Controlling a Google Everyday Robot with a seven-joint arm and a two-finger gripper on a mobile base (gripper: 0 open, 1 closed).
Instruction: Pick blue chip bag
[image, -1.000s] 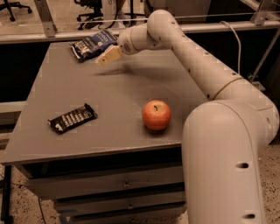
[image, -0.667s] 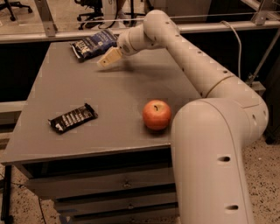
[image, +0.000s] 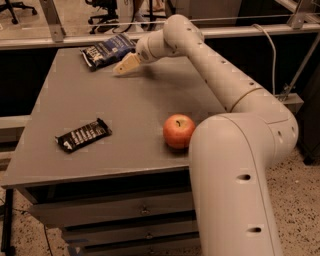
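The blue chip bag, dark blue with white lettering, lies flat at the far left part of the grey table. My gripper reaches across the table and hovers low, just to the right of and in front of the bag, its pale fingers pointing down-left. It holds nothing that I can see.
A black candy bar wrapper lies at the near left of the table. A red apple sits near the front right, close to my arm's base. A glass barrier and office chairs stand beyond the far edge. Drawers sit below the tabletop.
The arm has shifted slightly; the gripper stays beside the bag at nearly the same spot. The bag, wrapper and apple have not moved.
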